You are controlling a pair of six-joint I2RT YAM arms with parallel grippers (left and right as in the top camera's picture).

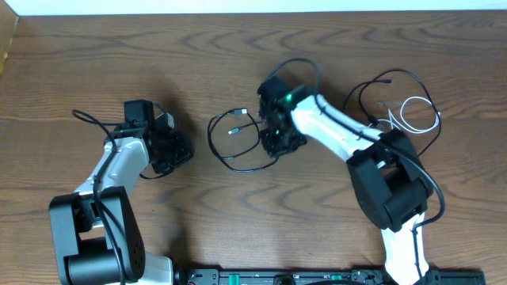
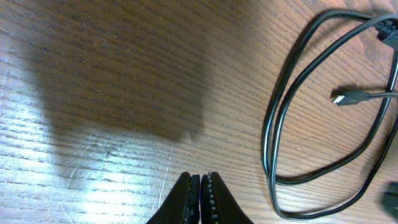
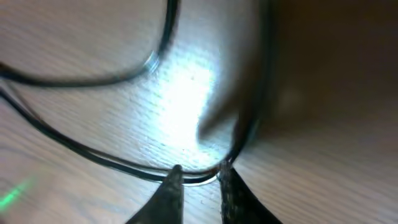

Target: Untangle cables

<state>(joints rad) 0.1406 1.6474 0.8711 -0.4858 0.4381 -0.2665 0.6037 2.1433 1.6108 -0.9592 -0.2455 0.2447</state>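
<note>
Wooden table (image 1: pixel 79 63), white cable (image 1: pixel 418 115) overhead only

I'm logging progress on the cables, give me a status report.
Left fingers shut, empty. Right fingers slightly parted above black cable. White cable coiled beside right arm. Nothing in the way seen.

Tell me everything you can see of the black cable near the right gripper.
The black cable is a thin, glossy cord lying flat on the wooden table in a doubled loop, a small metal-tipped plug resting inside it. The right gripper is above its strands, jaws slightly apart; whether they touch is blurred.
</note>
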